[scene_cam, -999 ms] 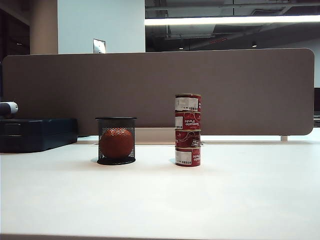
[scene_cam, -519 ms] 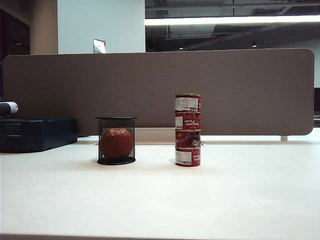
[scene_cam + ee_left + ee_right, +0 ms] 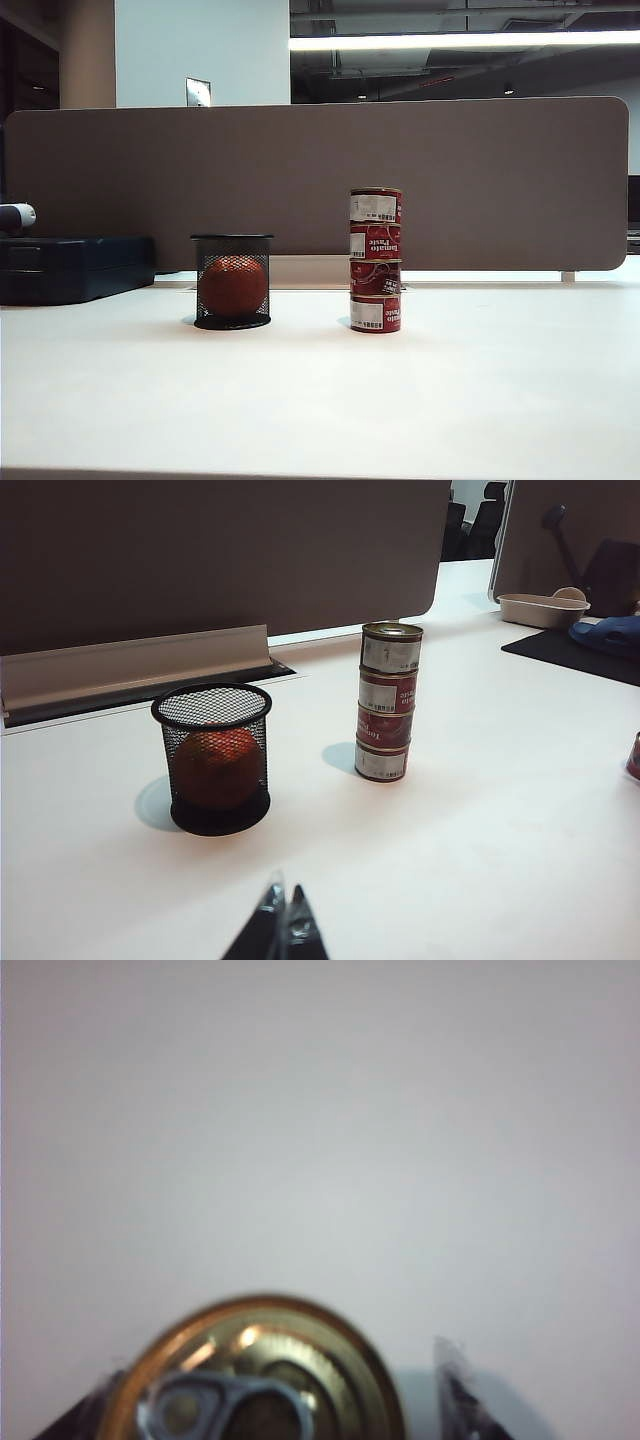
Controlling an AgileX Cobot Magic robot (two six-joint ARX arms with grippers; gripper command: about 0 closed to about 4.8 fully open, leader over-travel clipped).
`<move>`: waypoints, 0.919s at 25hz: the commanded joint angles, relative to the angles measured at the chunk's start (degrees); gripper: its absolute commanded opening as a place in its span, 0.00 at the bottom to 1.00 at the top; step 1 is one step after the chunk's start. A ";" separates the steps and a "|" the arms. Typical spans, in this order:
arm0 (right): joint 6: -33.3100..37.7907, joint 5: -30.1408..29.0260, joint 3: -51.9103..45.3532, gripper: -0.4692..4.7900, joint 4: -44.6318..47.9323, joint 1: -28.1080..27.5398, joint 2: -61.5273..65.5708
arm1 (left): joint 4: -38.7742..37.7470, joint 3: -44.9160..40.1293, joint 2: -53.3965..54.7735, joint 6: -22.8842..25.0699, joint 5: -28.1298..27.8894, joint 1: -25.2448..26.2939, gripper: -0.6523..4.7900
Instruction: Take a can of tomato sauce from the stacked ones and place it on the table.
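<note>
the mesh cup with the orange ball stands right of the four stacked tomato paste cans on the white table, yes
Not quite. In the exterior view the mesh cup with the orange ball stands left of the four stacked tomato paste cans, not right. Both do rest on the white table, apart from each other.

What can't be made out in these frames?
- Right wrist view: the can of tomato sauce is blurred and cut off by the frame edge, so its side and label are unseen. The right gripper straddles it with a gap at one finger; contact at the other is unclear.
- Exterior view: neither arm is in frame.
- Left wrist view: a red object is cut off by the frame edge and unidentifiable. Only the left gripper's closed tips show.
</note>
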 commanded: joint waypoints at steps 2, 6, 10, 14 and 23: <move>0.24 -0.17 0.13 0.85 0.96 0.04 -0.04 | 0.94 0.15 0.04 0.00 -0.02 0.09 0.11; 0.26 -0.17 0.33 0.85 7.54 0.04 -0.07 | 0.94 0.15 0.04 0.00 -0.02 0.09 0.11; 1.92 -1.14 3.32 0.85 6.60 0.04 -0.09 | 0.96 0.15 0.04 0.00 -0.04 0.09 0.11; 2.27 -2.69 6.29 0.85 4.17 0.07 -0.15 | 0.96 0.15 0.04 0.02 -0.09 0.09 0.11; 2.45 -3.82 10.21 0.75 -1.18 0.04 -8.48 | 1.36 0.15 0.04 0.00 -3.78 0.09 0.11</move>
